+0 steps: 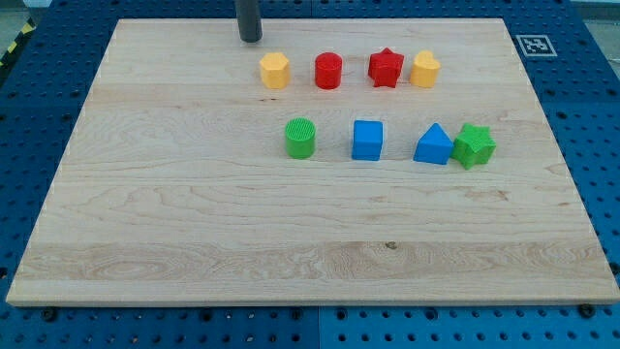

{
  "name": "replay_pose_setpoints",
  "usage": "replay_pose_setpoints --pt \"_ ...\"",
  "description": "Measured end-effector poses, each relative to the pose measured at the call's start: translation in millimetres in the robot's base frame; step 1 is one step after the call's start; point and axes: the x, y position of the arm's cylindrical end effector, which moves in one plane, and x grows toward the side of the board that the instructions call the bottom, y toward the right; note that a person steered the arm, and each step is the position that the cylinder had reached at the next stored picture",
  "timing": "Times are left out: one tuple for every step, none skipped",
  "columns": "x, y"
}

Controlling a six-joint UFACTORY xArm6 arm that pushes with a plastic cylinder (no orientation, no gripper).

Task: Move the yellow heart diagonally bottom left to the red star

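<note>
The yellow heart (424, 69) sits at the right end of the upper row, touching or almost touching the red star (386, 68) on its left. My tip (250, 39) rests near the view's top edge of the board, above and left of a yellow hexagon (275, 70). It is far to the left of the heart and star and touches no block.
A red cylinder (328, 71) stands between the yellow hexagon and the red star. The lower row holds a green cylinder (300, 138), a blue cube (367, 140), a blue triangle (434, 145) and a green star (474, 145). The wooden board (194, 242) lies on a blue pegboard.
</note>
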Motion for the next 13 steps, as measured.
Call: replay_pose_setpoints --pt "0.0 0.0" --pt "3.0 0.0" --pt "22.6 3.8" --pt "14.0 49.3" --pt "-6.7 120.8" --pt "-0.5 205.1" --pt "24.8 260.0" --pt "43.3 271.2" --pt "59.0 274.3" --pt "50.2 292.8" --pt "40.5 297.4" --pt "40.5 296.3" --pt "41.3 288.2"
